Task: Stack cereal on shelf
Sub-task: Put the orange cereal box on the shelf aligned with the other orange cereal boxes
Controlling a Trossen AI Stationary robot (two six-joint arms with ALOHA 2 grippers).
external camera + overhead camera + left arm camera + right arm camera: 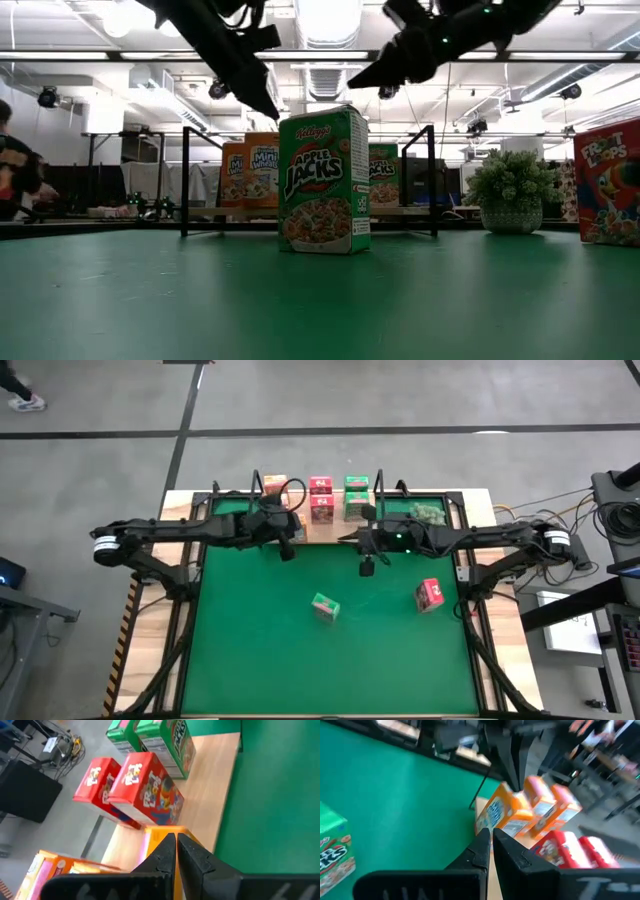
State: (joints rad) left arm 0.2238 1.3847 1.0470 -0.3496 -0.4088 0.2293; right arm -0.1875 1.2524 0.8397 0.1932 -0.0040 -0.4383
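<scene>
The wooden shelf lies at the mat's far edge. On it stand orange cereal boxes, two pink-red ones and two green ones. A green box stands upright on the mat, and a pink-red box stands to its right. My left gripper is shut and empty just above an orange box on the shelf's left part. It also shows in the low view. My right gripper is shut and empty, raised over the shelf's near edge.
A fuzzy grey-green potted plant sits on the mat to the right of the shelf. Black wire uprights stand at the shelf's sides. The two gripper tips are close together over the shelf. The near half of the mat holds only the two loose boxes.
</scene>
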